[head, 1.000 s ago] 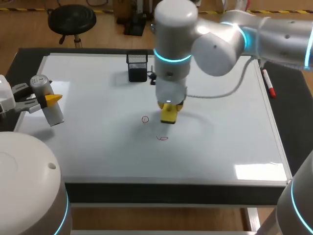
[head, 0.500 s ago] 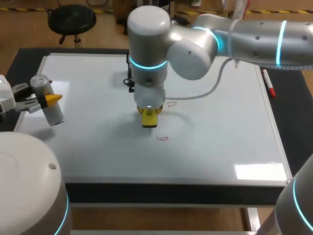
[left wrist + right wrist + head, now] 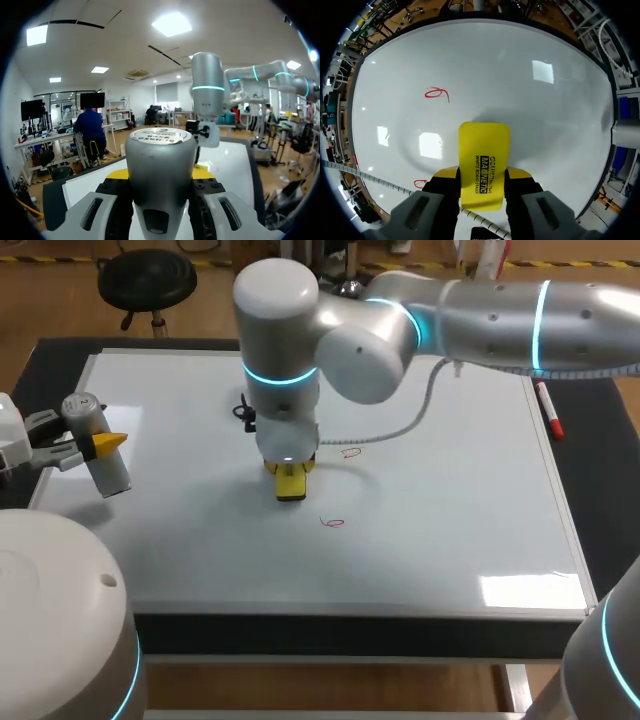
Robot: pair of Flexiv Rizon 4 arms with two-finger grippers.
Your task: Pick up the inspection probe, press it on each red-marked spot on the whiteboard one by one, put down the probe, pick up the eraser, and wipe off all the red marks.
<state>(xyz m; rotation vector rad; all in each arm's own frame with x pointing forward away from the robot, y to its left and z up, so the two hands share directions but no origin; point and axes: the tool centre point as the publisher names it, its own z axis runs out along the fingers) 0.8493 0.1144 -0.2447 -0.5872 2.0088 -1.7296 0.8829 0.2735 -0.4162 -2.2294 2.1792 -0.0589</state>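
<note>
The right end effector [image 3: 290,470] pinches the yellow eraser [image 3: 291,486] low over the whiteboard [image 3: 450,530], with the eraser's long axis from 12 to 6 o'clock. In the head view, one red mark [image 3: 332,523] lies at 4 o'clock from it and the other mark [image 3: 350,451] at 2 o'clock. Nothing stands between. The left end effector [image 3: 95,448] clamps the probe [image 3: 108,472] at the board's 9 o'clock edge, well apart.

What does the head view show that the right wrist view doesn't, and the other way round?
Only the head view: the left gripper near the whiteboard's left edge, and a red pen beside its right edge.
Only the right wrist view: the eraser's printed face.
Both: the whiteboard, the probe, the yellow eraser in the right gripper and two red marks.
</note>
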